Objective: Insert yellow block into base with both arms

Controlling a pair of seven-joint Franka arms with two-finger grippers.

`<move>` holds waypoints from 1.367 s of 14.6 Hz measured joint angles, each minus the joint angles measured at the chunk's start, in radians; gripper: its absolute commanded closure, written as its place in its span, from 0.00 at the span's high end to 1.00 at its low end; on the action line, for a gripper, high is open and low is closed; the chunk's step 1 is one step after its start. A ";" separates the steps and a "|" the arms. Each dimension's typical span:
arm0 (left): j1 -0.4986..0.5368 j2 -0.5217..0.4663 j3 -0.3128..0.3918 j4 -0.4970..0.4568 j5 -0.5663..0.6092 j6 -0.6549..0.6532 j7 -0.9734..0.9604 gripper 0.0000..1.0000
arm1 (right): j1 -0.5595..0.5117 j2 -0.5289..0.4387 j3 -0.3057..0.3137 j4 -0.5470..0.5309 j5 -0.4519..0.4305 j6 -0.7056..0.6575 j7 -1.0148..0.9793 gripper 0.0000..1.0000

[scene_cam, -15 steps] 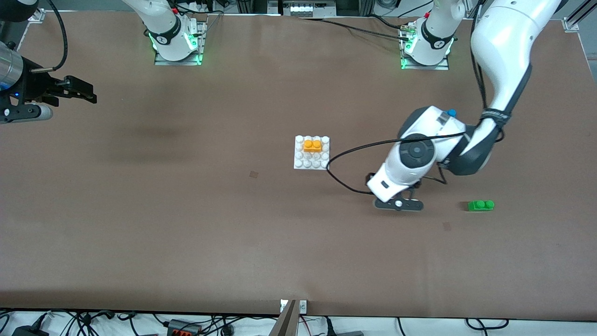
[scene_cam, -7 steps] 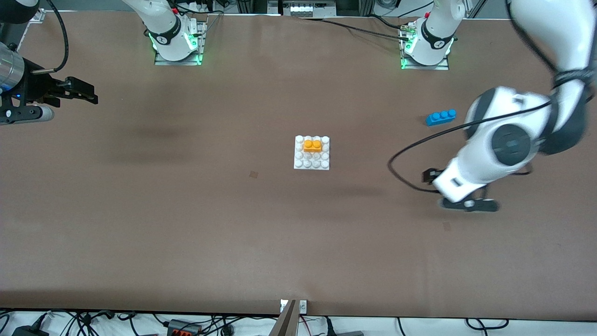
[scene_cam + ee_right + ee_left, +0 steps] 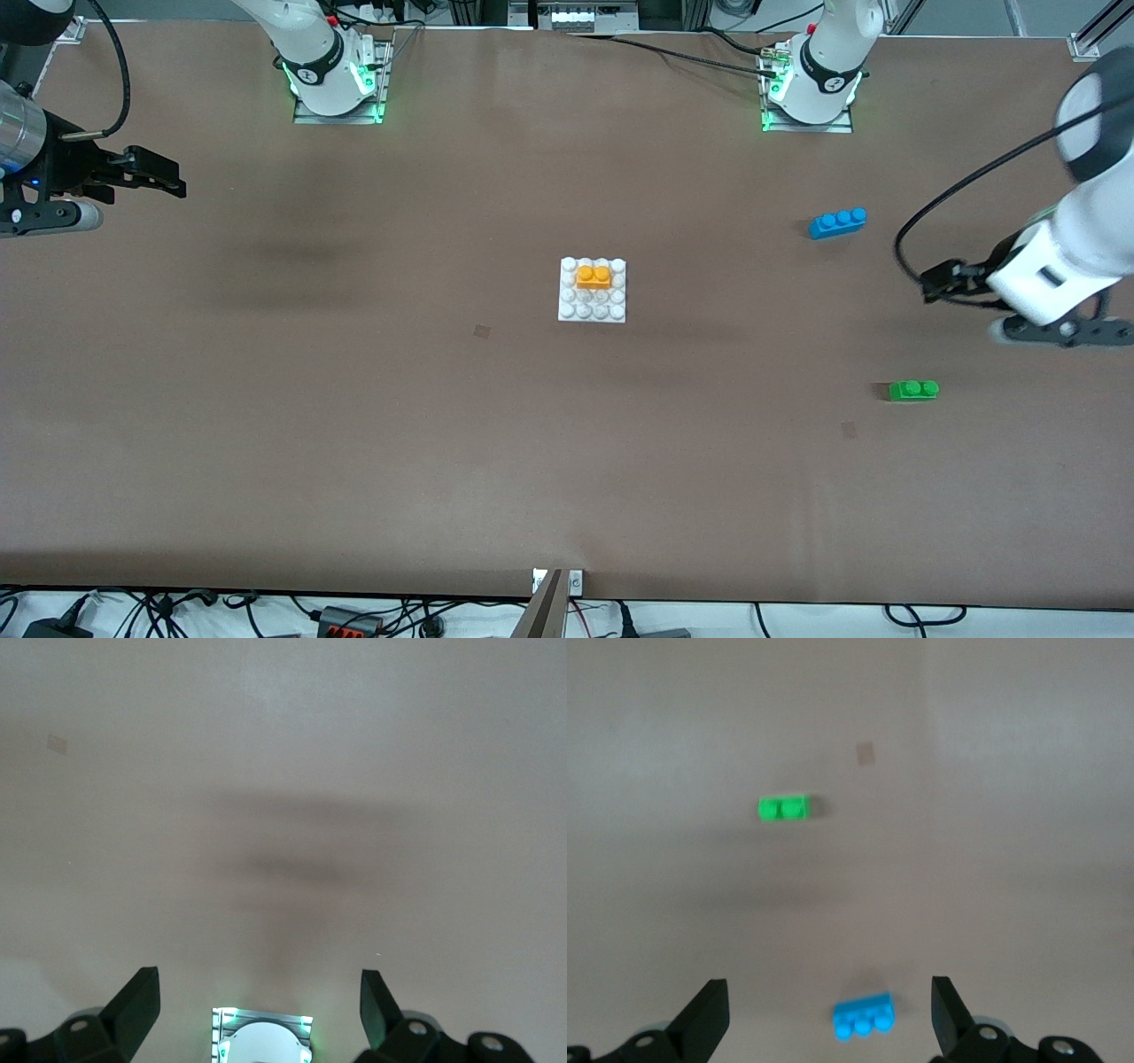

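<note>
Already seated, the yellow block [image 3: 594, 276] sits on the base [image 3: 592, 310] mid-tabletop [image 3: 354, 399]. Left gripper [image 3: 828, 1014] hangs over the left arm's end, fingers [image 3: 704, 1019] spread wide, empty; blue brick [image 3: 837, 222] and green brick [image 3: 913, 390] lie nearby. Right gripper [image 3: 257, 1010] waits over its own end, fingers wide apart, empty.
</note>
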 measured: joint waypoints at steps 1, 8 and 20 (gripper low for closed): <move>-0.002 -0.011 0.002 0.015 0.000 -0.032 -0.014 1.00 | 0.000 0.000 0.000 0.000 0.000 0.000 0.000 1.00; -0.017 -0.027 0.008 0.046 -0.001 -0.054 -0.154 1.00 | -0.001 0.000 -0.005 0.006 0.000 0.000 0.000 1.00; 0.003 -0.023 0.018 0.040 -0.123 -0.056 -0.219 1.00 | 0.000 -0.002 -0.004 0.053 -0.020 0.068 0.000 1.00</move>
